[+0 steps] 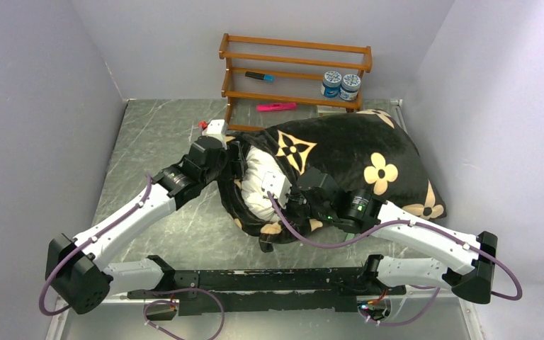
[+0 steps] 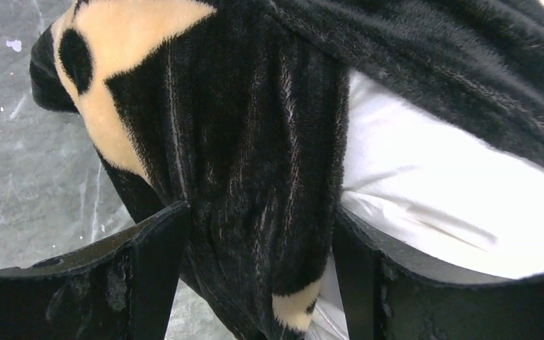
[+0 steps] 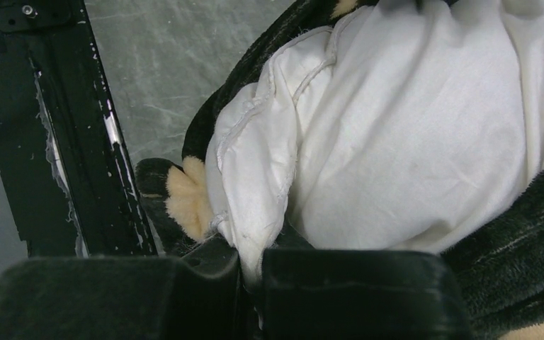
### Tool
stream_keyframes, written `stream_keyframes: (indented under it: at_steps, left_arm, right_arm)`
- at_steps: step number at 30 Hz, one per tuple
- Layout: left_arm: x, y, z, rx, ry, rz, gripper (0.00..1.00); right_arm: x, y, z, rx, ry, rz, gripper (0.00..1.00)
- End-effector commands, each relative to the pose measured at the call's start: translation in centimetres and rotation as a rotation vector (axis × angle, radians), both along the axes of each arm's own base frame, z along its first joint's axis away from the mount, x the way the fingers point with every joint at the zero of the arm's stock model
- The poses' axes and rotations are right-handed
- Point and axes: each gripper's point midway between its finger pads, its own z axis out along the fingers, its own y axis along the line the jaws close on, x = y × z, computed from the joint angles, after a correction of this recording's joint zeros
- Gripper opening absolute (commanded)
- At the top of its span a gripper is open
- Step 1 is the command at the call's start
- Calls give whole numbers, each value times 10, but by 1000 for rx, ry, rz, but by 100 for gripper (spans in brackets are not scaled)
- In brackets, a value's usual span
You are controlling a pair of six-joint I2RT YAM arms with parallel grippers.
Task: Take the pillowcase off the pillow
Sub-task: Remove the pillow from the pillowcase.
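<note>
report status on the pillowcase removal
Left gripper open, astride a pillowcase fold. Right gripper shut on pillow corner. Pillow end exposed, rest inside case. Nothing in the way.

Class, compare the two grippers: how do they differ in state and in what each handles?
The left gripper stands open astride a pillowcase fold; the right gripper is shut. The left meets black plush; the right pinches an edge of the white pillow. Both work at the pillowcase mouth.
</note>
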Motion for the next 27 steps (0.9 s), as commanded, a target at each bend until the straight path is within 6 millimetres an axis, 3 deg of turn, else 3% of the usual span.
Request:
stream_keyframes:
  at_steps: [1, 4, 10, 16, 20, 27]
  left_arm:
    - [15, -3, 15, 47, -70, -29, 76]
    - [24, 7, 5, 120, -64, 17, 75]
    - [46, 68, -19, 325, -26, 241, 69]
    - [58, 107, -62, 337, 102, 306, 66]
    - [57, 107, -90, 245, 174, 273, 59]
    - [42, 44, -99, -48, 201, 23, 40]
  right_arm:
    - [6, -4, 16, 50, -44, -39, 0]
    - [9, -7, 15, 46, -51, -65, 0]
    - [16, -14, 14, 28, -64, -118, 0]
    - [17, -16, 19, 37, -74, -129, 0]
    - [15, -13, 18, 34, -55, -116, 0]
    - [8, 2, 29, 69, -2, -73, 0]
